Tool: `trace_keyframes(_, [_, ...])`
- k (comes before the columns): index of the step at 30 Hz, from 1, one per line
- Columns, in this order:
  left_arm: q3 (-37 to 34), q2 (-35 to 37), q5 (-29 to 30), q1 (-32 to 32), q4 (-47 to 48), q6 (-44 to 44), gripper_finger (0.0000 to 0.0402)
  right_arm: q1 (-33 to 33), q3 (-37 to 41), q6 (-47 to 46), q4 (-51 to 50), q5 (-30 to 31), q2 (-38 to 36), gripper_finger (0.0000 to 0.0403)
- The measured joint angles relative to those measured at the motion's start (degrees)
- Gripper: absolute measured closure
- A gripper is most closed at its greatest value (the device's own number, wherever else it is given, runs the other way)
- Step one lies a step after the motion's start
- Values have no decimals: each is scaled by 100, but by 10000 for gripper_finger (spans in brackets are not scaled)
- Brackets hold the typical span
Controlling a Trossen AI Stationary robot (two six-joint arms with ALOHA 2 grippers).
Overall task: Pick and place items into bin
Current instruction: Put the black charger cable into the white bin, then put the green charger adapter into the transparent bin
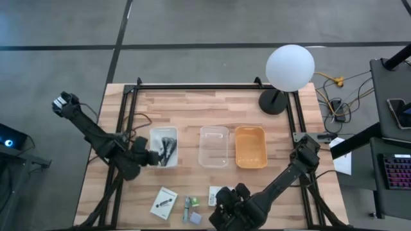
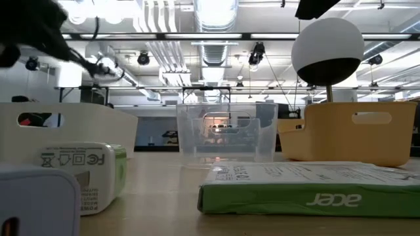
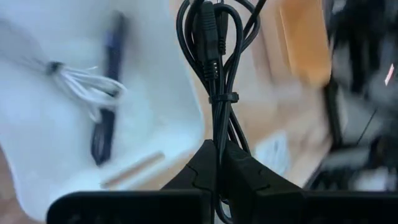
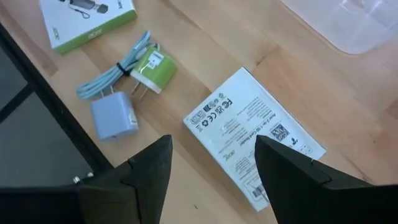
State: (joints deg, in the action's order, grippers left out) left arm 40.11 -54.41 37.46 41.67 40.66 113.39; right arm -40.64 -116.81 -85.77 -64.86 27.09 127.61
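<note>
My left gripper point(image 1: 154, 156) is at the white bin's point(image 1: 156, 133) near-left side, shut on the coiled black cable point(image 1: 168, 149). In the left wrist view the cable point(image 3: 214, 68) reaches out over the bin point(image 3: 56, 143), which holds a white cord point(image 3: 81, 87) and a dark pen-like item point(image 3: 106, 106). My right gripper point(image 1: 222, 204) is open at the table's near edge, its fingers point(image 4: 211, 163) above a white printed packet point(image 4: 255, 146) lying flat on the table. A green plug point(image 4: 152, 65) with a grey-blue cube point(image 4: 114, 118) lies beside it. My left gripper point(image 3: 217, 165) pinches the black cable bundle between its two fingers, on the strands point(image 3: 217, 134) just below the small tie point(image 3: 222, 98). The fingers lie along the bundle. The coil and its plug point(image 3: 208, 31) stick out past the fingertips over the white bin.
A clear bin point(image 1: 213, 145) and an orange bin point(image 1: 250, 146) stand in a row right of the white bin. A white-and-green boxed item point(image 1: 164, 202) lies near the table's near edge. A lamp with a white globe point(image 1: 290, 66) stands at the far right.
</note>
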Motion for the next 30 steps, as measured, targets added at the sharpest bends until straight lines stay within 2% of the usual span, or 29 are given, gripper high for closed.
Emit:
trace_keyframes(4, [-835,485,203,-17,-316,1075,401,9,0,-126,-3,2,0,188])
trace_keyframes(8, [-1358,690,226,-287,-973,1186,396,7,0,-179,7,3,0,188])
trace_keyframes(12, [-1420,623,345,-470,-937,1182,360,7,0,-212,71,1,0,188])
trace_keyframes(15, [-1433,528,22,-496,-919,1093,321,12,2,-154,234,-36,0,188])
trace_keyframes(19, [-1437,452,-762,-496,-833,897,268,33,0,1316,658,-417,-2,188])
trace_keyframes(21, [-1396,467,-976,-482,-863,397,248,33,0,2049,558,-596,-2,188])
trace_keyframes(24, [-1136,526,-999,-412,-963,-884,232,31,-3,2470,312,-645,-2,188])
trace_keyframes(27, [-798,529,-1068,-309,-1649,-3127,230,36,-26,3066,517,-656,-2,188])
trace_keyframes(30, [-540,326,-1481,-198,-2420,-5374,229,84,-16,4221,1052,-659,73,188])
